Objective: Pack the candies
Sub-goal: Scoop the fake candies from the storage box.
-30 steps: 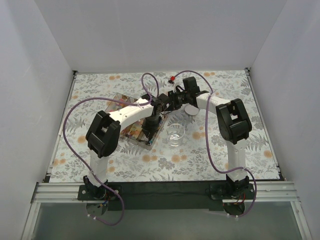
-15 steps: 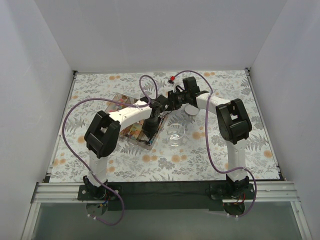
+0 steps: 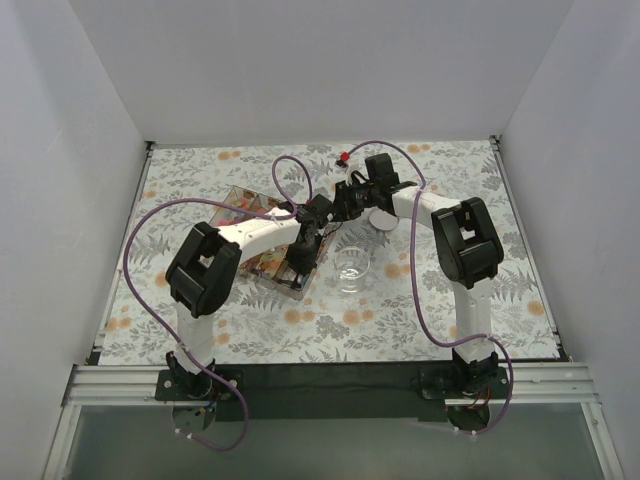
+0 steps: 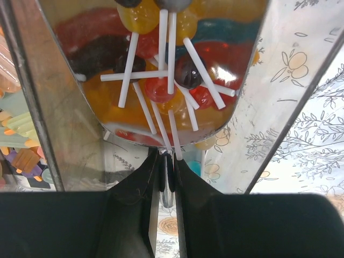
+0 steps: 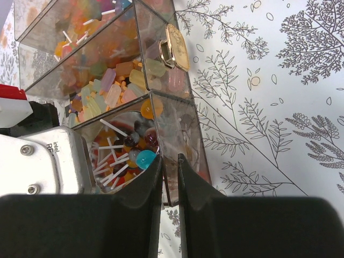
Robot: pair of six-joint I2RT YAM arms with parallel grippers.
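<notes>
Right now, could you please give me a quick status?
Left fingers shut on scoop, right fingers shut on box wall. Scoop holds candies. Nothing between box and cup.

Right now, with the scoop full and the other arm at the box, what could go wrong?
The scoop is heaped with lollipops, sticks crossing every way; a tilt could spill some short of the cup. The right fingers pinch only a thin clear panel of the candy box; if it slips, the box may shift. The left fingers hold the scoop by a narrow handle, so it might twist.
</notes>
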